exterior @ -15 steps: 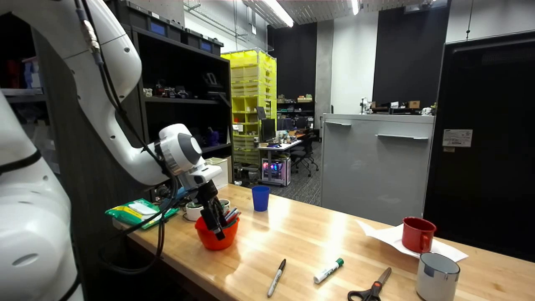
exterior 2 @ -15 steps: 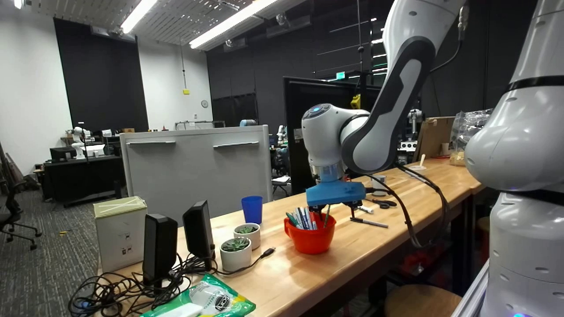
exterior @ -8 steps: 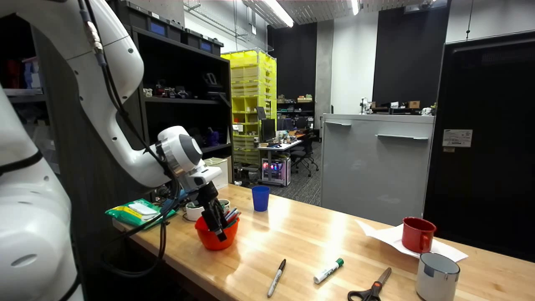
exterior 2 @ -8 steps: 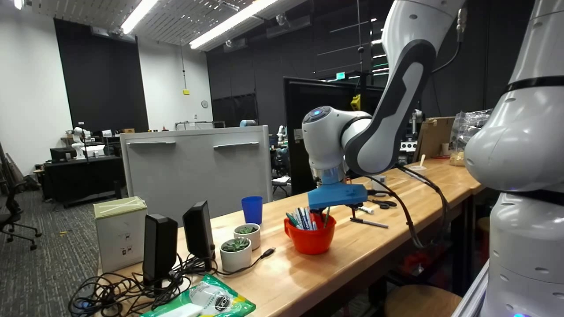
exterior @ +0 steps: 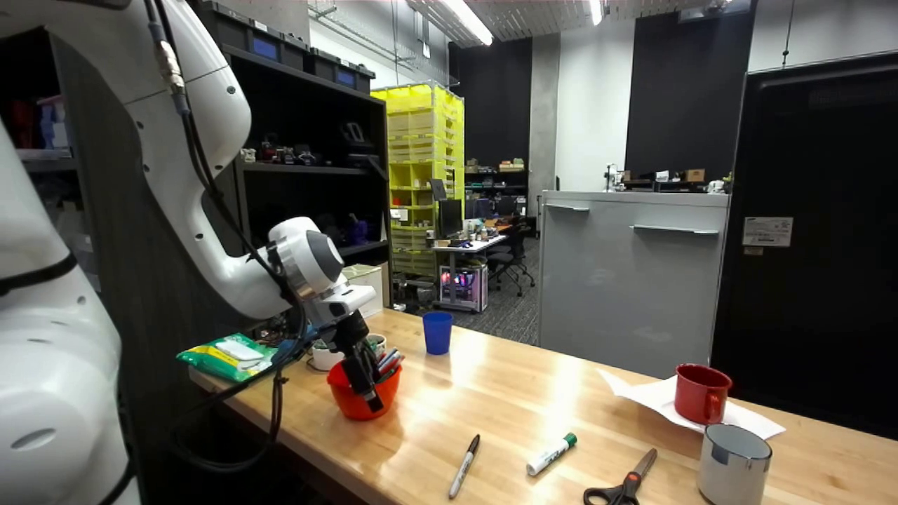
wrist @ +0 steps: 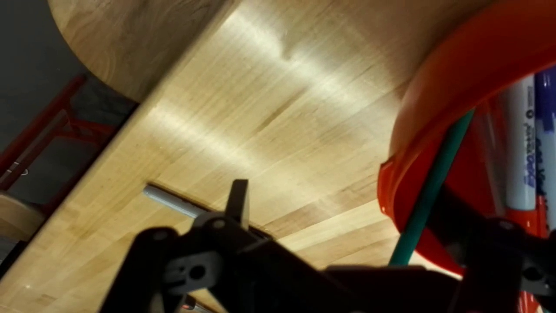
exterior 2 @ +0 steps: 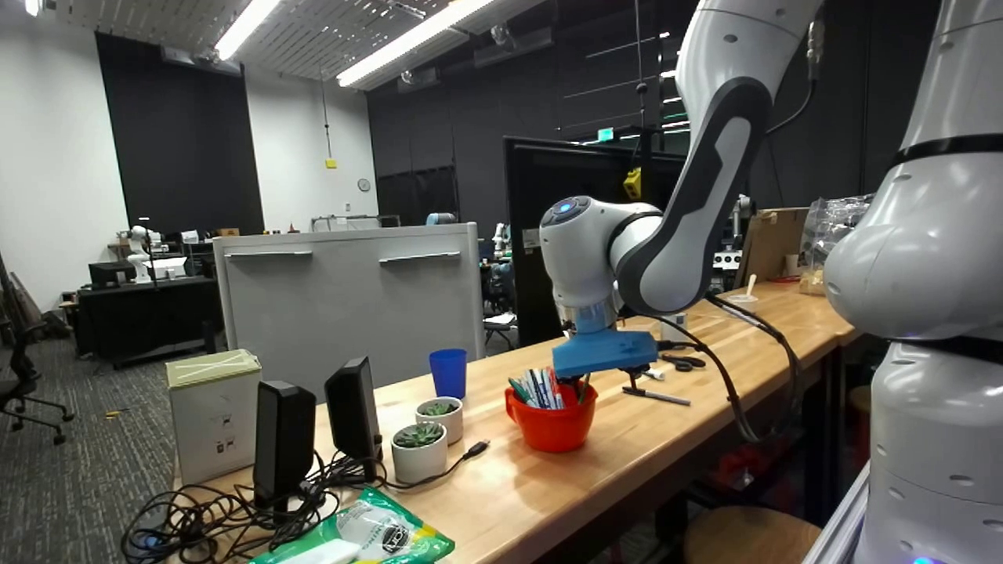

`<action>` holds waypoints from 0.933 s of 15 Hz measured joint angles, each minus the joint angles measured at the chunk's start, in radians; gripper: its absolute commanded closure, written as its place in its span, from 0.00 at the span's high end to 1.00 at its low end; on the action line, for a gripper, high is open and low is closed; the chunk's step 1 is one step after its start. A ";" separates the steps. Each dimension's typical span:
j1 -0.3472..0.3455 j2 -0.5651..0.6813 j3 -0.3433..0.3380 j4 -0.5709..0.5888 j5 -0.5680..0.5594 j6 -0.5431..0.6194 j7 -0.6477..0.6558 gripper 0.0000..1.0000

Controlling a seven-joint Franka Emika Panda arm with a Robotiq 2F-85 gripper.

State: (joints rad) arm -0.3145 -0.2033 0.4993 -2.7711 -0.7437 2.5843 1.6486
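Observation:
My gripper [wrist: 343,200] is open and empty, with its two black fingers spread wide. In both exterior views it hangs low at the red handled bowl [exterior 2: 552,429], also seen in the wrist view [wrist: 434,98]. The bowl holds several markers [exterior 2: 542,389]. A thin green stick [wrist: 428,191] leans out over the bowl's rim between the fingers, held by neither as far as I can see. One finger is over the bowl's inside; the other is outside it, above the table, near a grey-and-black pen [wrist: 171,201]. The pen also lies in an exterior view [exterior: 464,466].
On the wooden table are a green-capped marker [exterior: 552,454], scissors [exterior: 631,484], a metal can [exterior: 734,466] and a red mug [exterior: 701,394] on paper. A blue cup [exterior 2: 448,374], potted succulents [exterior 2: 420,453], speakers [exterior 2: 284,446], cables and a green packet [exterior 2: 368,533] stand beyond the bowl.
My gripper has moved slightly down and, in both exterior views, a little to the right. The bowl, the pen and the other things on the table have not moved.

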 measured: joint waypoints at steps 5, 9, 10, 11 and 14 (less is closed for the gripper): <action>-0.001 0.006 0.000 0.005 0.000 0.001 0.000 0.54; -0.001 0.006 0.006 0.011 0.000 0.002 -0.001 0.23; 0.000 0.006 0.008 0.011 0.000 0.002 -0.001 0.15; 0.001 0.006 0.011 0.011 -0.001 0.002 -0.001 0.08; 0.005 0.005 0.022 0.014 -0.005 0.002 -0.001 0.06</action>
State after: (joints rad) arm -0.3097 -0.1979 0.5214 -2.7571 -0.7488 2.5860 1.6477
